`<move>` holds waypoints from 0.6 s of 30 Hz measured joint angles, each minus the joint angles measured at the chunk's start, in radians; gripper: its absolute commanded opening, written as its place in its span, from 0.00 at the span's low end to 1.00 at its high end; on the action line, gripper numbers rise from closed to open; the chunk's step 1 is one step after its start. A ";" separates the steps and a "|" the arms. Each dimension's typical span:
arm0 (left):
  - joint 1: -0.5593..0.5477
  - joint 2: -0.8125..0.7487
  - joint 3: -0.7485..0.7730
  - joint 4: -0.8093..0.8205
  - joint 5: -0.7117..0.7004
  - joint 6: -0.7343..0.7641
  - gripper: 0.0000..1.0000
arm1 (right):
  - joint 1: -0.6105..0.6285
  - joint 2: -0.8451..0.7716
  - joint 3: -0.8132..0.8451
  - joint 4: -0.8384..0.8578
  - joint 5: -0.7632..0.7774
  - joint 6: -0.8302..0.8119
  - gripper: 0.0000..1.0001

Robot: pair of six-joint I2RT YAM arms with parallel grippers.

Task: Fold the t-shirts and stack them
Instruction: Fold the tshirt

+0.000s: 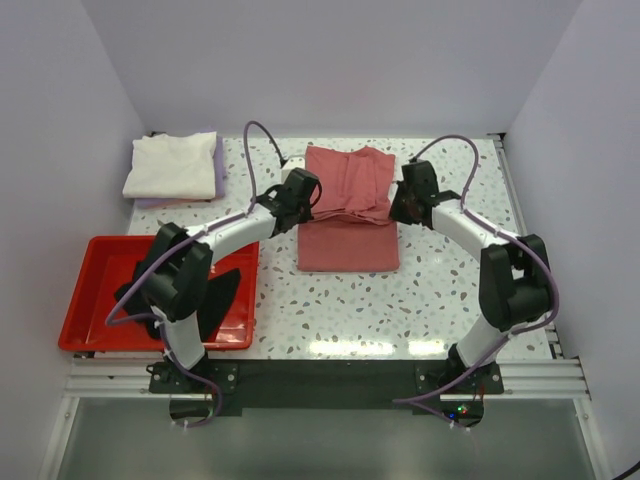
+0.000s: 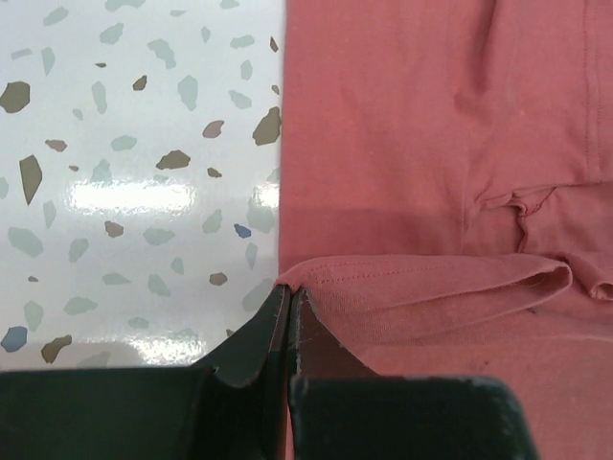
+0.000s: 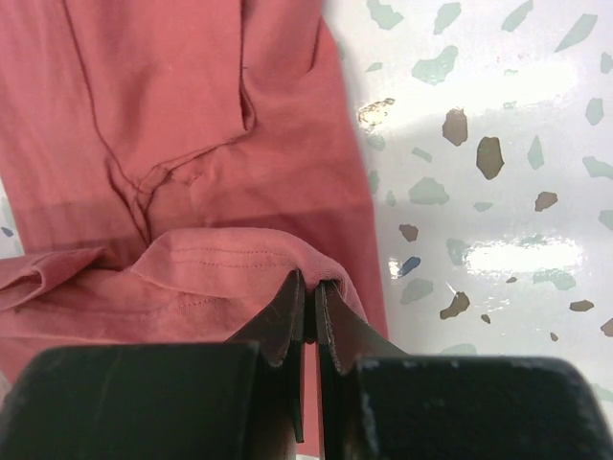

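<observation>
The salmon t-shirt (image 1: 348, 215) lies at the centre of the worktop (image 1: 420, 300), partly folded. Its near portion is a flat rectangle; the far portion is a bunched, creased layer lying on top of it. A stitched hem edge is raised along the fold line across the garment.

The left tool (image 2: 290, 297) is closed to a narrow gap on that hem at the shirt's left edge, with cloth pinched between its jaws. The right tool (image 3: 308, 287) is closed the same way on the hem at the shirt's right edge. Both tools sit low, at the cloth.

At the far left corner of the worktop, a cream-white t-shirt (image 1: 172, 165) lies folded on a lavender t-shirt (image 1: 216, 160), which shows only along its right and near edges.

At the near left, a red tray (image 1: 85, 290) holds a black t-shirt (image 1: 228, 288), partly hidden by the left arm.
</observation>
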 measured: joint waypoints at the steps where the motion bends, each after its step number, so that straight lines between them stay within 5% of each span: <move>1: 0.001 0.002 0.000 0.011 0.004 0.008 0.00 | -0.005 0.006 0.000 0.001 0.000 0.000 0.00; 18: 0.031 0.116 0.062 0.068 0.071 0.071 0.08 | -0.048 0.109 0.045 0.012 -0.041 -0.001 0.08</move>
